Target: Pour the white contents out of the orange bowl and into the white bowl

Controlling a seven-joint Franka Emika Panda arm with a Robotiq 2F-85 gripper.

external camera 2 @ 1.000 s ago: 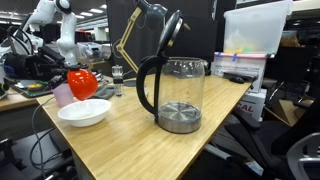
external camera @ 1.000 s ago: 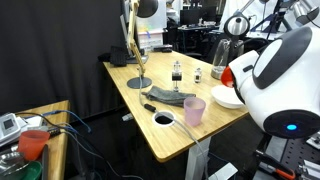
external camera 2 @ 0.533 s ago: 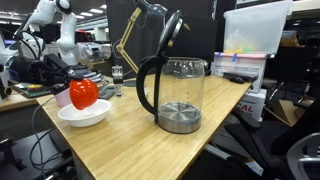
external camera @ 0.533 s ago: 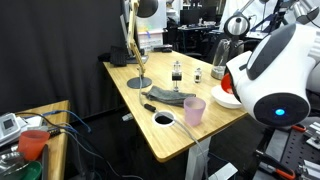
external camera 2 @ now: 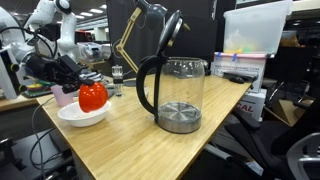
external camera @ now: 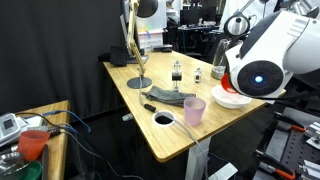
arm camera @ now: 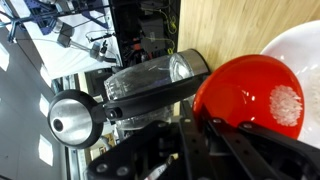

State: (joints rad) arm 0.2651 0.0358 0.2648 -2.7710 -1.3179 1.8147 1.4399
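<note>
My gripper [arm camera: 205,126] is shut on the rim of the orange bowl [arm camera: 250,95] and holds it tipped on its side. The white contents [arm camera: 287,103] lie low inside it. The bowl hangs just over the white bowl [arm camera: 300,42]. In an exterior view the orange bowl [external camera 2: 92,96] hangs on edge above the white bowl [external camera 2: 80,117] near the table's corner, with the gripper [external camera 2: 68,76] behind it. In an exterior view the arm hides most of the orange bowl [external camera: 222,76]; the white bowl [external camera: 226,99] shows below it.
A glass kettle [external camera 2: 172,95] stands mid-table, also in the wrist view [arm camera: 150,78]. A translucent pink cup [external camera: 194,110], a white-ringed cable hole [external camera: 164,119], a dark cloth [external camera: 170,97], small bottles [external camera: 177,72] and a lamp [external camera: 137,60] share the table. A red-orange cup with wires [external camera: 33,143] sits apart.
The arm has swung over and the orange bowl has come down and tipped further onto its side over the white bowl.
</note>
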